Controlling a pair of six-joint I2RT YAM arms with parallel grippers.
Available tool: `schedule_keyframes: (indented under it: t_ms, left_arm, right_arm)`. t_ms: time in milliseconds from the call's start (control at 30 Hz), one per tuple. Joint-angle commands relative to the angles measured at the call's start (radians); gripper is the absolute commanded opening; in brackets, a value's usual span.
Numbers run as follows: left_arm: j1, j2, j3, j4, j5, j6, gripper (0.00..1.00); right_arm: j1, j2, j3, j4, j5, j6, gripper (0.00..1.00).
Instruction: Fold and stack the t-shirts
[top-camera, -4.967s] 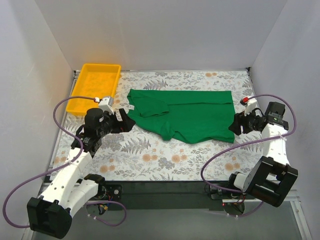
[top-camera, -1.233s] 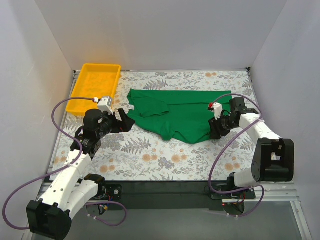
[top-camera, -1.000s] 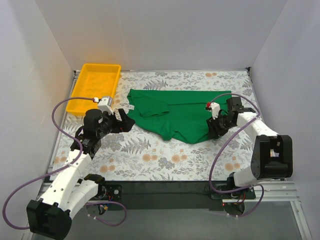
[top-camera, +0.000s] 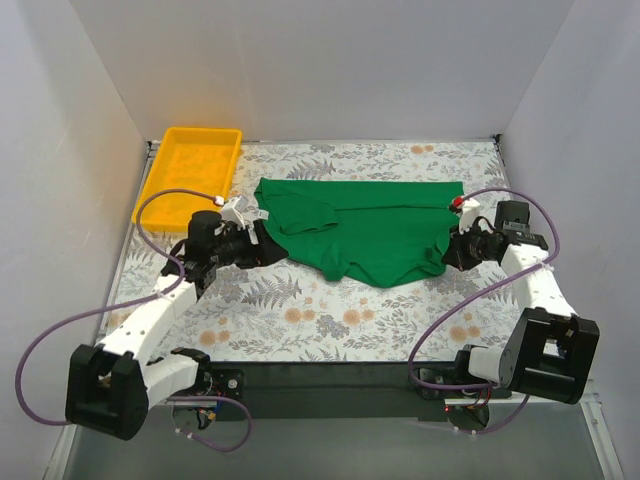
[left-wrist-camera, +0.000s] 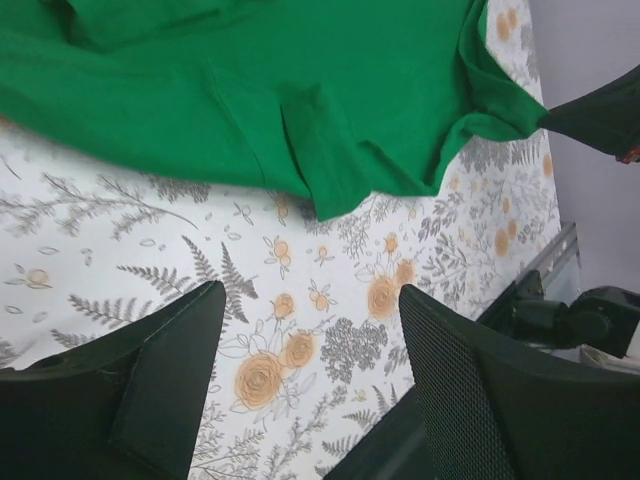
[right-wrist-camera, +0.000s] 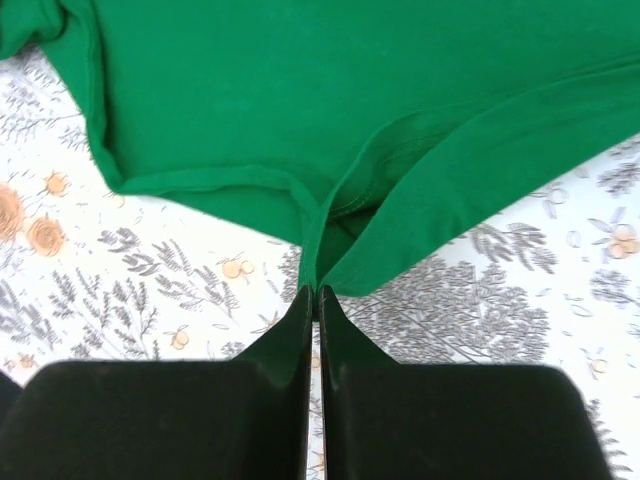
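Here the right hand (right-wrist-camera: 317, 292) pinches the t-shirt (right-wrist-camera: 300, 90) edge; left hand (left-wrist-camera: 310, 295) gapes empty over bare table (left-wrist-camera: 330, 260).

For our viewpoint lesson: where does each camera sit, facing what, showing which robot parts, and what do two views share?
Top external: above and behind, facing down at the t-shirt and yellow tray; both arms show.
Left wrist: faces the t-shirt's near edge; open left gripper shows.
Right wrist: faces the pinched corner; shut right gripper shows.
Both wrists share that corner.
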Motion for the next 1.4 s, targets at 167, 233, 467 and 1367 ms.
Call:
schedule_keyframes:
  t_ms: [167, 233, 467, 1367]
  left_arm:
    - [-0.079, 0.303, 0.142, 0.065, -0.006, -0.181, 0.58]
    - [-0.099, 0.391, 0.181, 0.065, -0.011, -0.196, 0.56]
    - [-0.194, 0.625, 0.369, 0.014, -0.099, -0.249, 0.54]
    - [-0.272, 0.822, 0.501, -0.021, -0.03, -0.183, 0.4]
  right_arm:
    - [-0.042, -0.031, -0.028, 0.016, -0.148, -0.028, 0.01]
    - [-0.052, -0.04, -0.031, 0.018, -0.157, -0.029, 0.01]
    - [-0.068, -0.052, -0.036, 0.018, -0.197, -0.031, 0.01]
    - [-0.077, -0.051, -0.042, 0.018, -0.229, -0.035, 0.01]
